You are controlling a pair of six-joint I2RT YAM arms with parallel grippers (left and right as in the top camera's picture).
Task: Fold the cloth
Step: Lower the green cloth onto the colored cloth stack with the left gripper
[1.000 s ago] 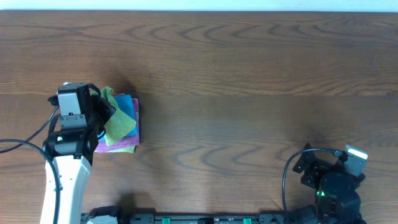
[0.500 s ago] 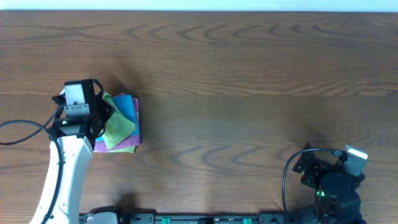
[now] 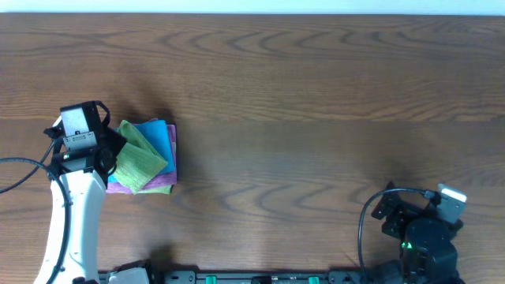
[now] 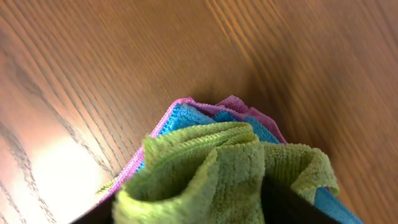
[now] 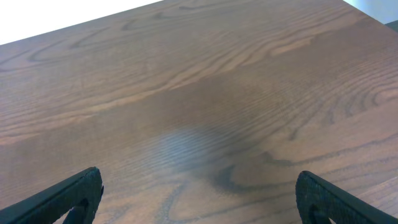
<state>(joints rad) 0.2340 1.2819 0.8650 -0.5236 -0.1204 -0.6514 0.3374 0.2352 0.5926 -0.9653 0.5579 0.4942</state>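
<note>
Fingers (image 4: 283, 213) of the left gripper (image 3: 109, 155) release the bunched end of the green cloth (image 3: 142, 162) near the left edge of the table (image 3: 316, 95). The cloth lies atop a blue cloth (image 3: 160, 136) and a pink cloth (image 3: 162, 184). At the near right corner sits the right gripper (image 5: 199, 180), its jaws spread wide.

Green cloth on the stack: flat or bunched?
Bunched. Left wrist view shows the green cloth rumpled into raised folds over the blue cloth and pink cloth.
</note>
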